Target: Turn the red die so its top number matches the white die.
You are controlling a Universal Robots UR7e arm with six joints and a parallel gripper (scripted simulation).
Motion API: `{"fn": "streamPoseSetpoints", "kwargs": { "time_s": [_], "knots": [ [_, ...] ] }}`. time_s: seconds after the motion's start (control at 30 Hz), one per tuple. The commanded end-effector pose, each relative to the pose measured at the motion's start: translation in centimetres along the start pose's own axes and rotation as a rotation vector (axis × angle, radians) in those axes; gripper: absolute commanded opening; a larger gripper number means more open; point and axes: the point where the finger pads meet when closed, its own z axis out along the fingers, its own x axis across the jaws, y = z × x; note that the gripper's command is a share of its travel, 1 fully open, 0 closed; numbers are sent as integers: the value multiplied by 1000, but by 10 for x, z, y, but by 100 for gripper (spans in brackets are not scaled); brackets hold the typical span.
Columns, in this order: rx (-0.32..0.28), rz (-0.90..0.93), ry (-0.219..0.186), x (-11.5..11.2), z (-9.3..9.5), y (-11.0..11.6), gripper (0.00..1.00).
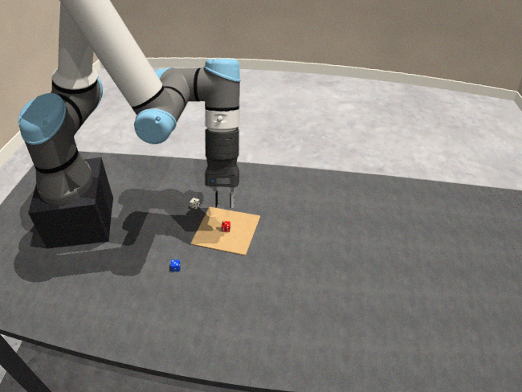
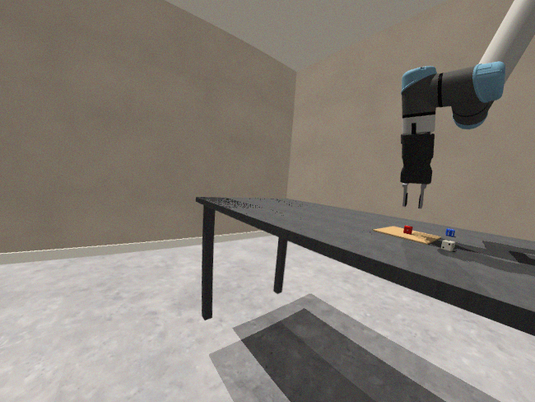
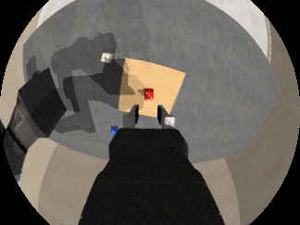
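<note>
In the top view, the claw (image 1: 224, 199) (image 2: 412, 200) (image 3: 147, 110) is hanging above the tabletop (image 1: 337, 270) (image 2: 328, 225) (image 3: 222, 92) near the middle, wide apart and holding nothing. The red die (image 1: 226, 226) (image 2: 407, 229) (image 3: 148, 93) is sitting on the mat (image 1: 242, 238) (image 2: 391, 231) (image 3: 168, 84), just below the middle. The white die (image 1: 194, 203) (image 2: 448, 245) (image 3: 106, 57) is resting left of the mat's top corner, and the blue die (image 1: 175, 265) (image 2: 450, 232) (image 3: 114, 131) is lying lower left.

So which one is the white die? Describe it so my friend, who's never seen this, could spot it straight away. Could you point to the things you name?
On the dark table (image 1: 337, 274) (image 2: 328, 220) (image 3: 222, 101), find the square tan mat (image 1: 240, 240) (image 2: 391, 231) (image 3: 164, 82). Just off it, on the side toward the robot's black base block (image 1: 71, 223) (image 3: 42, 101), sits the white die (image 1: 194, 203) (image 2: 448, 245) (image 3: 106, 57). It's the only pale one: its neighbours are red, on the mat, and blue.
</note>
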Motion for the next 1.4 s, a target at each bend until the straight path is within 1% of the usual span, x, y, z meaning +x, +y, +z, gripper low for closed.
{"fn": "streamPoseSetpoints", "kwargs": {
  "time_s": [0.0, 0.13, 0.23, 0.53, 0.6, 0.7, 0.8, 0.9, 1.0, 1.17, 1.37],
  "knots": [
    [-60, 1, -4, 0, 0, -1, 70],
    [-137, 1, 1, 1, 0, -2, 70],
    [-172, 2, 6, 1, -1, -3, 70],
    [-188, 2, 7, 1, -1, -3, 70],
    [-205, 3, 3, 1, -1, -3, 70],
    [-255, 5, -3, 0, 1, -4, 70],
    [-323, 6, -6, -1, 1, -5, 70],
    [-388, 5, -2, 0, 1, -6, 70],
    [-430, 3, 5, 1, 0, -7, 70],
    [-444, 3, 8, 1, 0, -7, 70],
    [-444, 3, 8, 1, 0, -7, 70]
  ]
}}
